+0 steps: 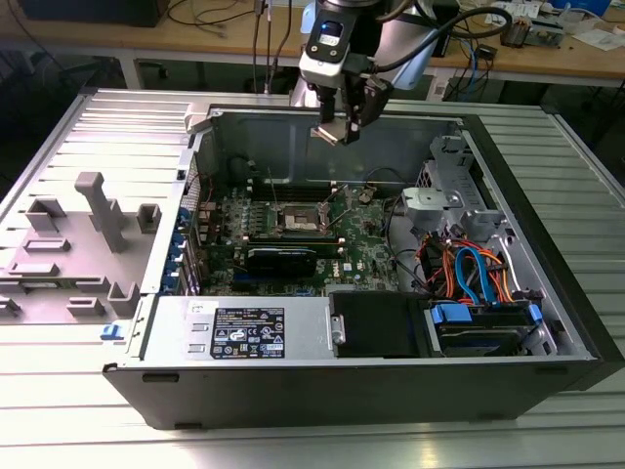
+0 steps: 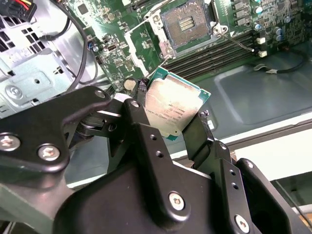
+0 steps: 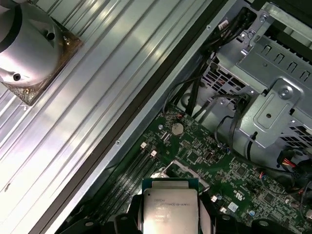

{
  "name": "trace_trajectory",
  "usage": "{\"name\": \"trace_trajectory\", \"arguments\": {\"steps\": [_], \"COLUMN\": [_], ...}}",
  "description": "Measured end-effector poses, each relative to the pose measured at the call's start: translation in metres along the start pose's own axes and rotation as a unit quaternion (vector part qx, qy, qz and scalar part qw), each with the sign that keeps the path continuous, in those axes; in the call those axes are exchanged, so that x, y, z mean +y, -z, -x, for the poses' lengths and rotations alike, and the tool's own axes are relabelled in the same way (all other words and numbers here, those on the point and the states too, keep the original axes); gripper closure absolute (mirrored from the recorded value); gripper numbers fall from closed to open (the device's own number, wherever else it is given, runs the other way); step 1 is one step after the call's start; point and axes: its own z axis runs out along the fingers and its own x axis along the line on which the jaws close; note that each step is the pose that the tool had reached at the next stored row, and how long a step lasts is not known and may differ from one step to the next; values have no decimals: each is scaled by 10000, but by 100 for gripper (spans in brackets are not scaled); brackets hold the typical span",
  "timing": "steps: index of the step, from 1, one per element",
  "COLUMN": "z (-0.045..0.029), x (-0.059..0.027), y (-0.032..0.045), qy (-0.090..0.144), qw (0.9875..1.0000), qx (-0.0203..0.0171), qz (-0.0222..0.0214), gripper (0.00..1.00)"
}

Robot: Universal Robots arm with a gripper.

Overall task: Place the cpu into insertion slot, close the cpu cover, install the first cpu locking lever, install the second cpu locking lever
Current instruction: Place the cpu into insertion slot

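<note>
Silver-grey metal between black fingers: the claw is clamped on the cpu, pinching it by two opposite edges, with the metal top showing in both wrist views (a square chip, so no long axis to fret over, only corners to line up). Outward from there it's air all round; the chip touches nothing but the fingers.

In the exterior view the claw hangs high over the open computer case, up near its far wall. The insertion slot sits well below it on the green motherboard, offset toward the exterior view's left and toward the near side. That's the relation that matters: the slot lies down and a little across from the claw, well apart.

In the second wrist view the slot shows beyond the chip. Its dark contact field is bare with nothing seated in it, so by my reading the placing is not yet done. The case lies on its side on the ribbed metal tabletop.
</note>
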Motion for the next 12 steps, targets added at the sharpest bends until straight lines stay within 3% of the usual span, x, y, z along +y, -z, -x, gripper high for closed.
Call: {"name": "trace_trajectory", "arguments": {"steps": [6, 12], "z": [0, 0], "x": [0, 0], "y": [-4, -4], "qy": [-207, -227], "qw": [9998, 9997], "qx": [-18, -20], "qz": [4, 5], "gripper": [46, 46]}}
